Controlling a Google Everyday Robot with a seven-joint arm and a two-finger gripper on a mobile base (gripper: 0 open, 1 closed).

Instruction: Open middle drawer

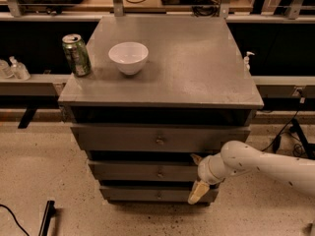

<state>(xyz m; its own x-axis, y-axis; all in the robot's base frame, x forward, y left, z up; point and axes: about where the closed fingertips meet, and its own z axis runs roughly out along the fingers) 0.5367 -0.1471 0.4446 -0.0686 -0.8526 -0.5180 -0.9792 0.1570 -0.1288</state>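
Observation:
The middle drawer [142, 170] is the second of three grey drawer fronts in the cabinet, with a small round knob [160, 173] at its centre. It sits pushed in, flush with the others. My gripper [197, 175] reaches in from the right on a white arm and is in front of the right part of the middle drawer, to the right of the knob. It is open: one tan finger [196, 158] is at the drawer's top edge and the other finger [198, 191] hangs in front of the lowest drawer. It holds nothing.
The top drawer [160, 139] and lowest drawer [147, 194] are shut. On the cabinet top [197, 68] stand a green can [76, 55] and a white bowl [128, 57]. Cables lie on the floor at the right [288, 132]. A dark bar lies on the floor at the lower left [47, 218].

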